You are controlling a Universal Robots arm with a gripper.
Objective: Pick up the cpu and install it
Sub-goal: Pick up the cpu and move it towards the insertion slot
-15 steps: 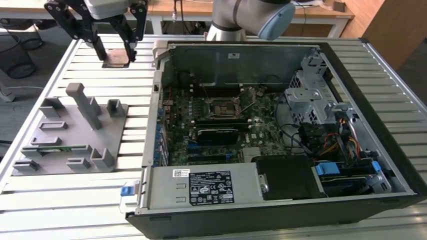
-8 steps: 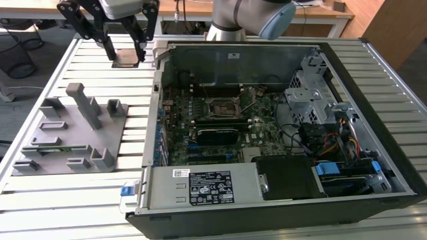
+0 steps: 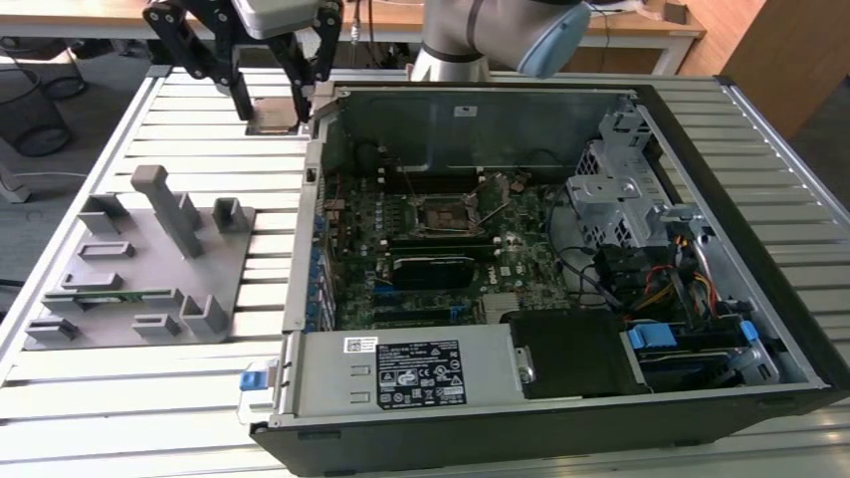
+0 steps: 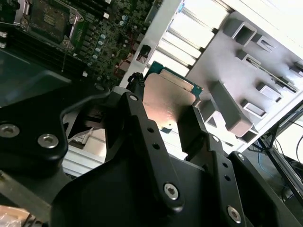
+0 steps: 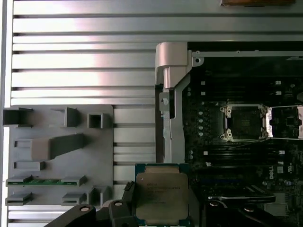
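One small, flat, square cpu (image 5: 162,194) with a shiny silver metal top is clamped between the two black fingers of the tool (image 3: 275,108), gripped on opposite edges with its metal face towards the wrist cameras. In the exterior view the tool hangs over the slatted aluminium bench (image 3: 133,398), just beside the outer wall of the open black computer case (image 3: 763,299), on the exterior view's left of it. The cpu is clear of the slats.

Step in hand: pick-up is judged complete and transfer is in progress. Installation is not done.

Requirement for seating, as a judgement: the cpu must pass over the case wall, arrive flat and square above the socket, and match its orientation before release.

Containers:
- The case holds the dark green motherboard (image 3: 398,249). Its square black-framed socket (image 5: 245,123) stands open with no chip in it. A grey power supply (image 3: 398,373) sits inside the near wall.
- The grey moulded fixture (image 3: 146,259) carries a long, thin green memory stick (image 5: 42,181) in one slot.
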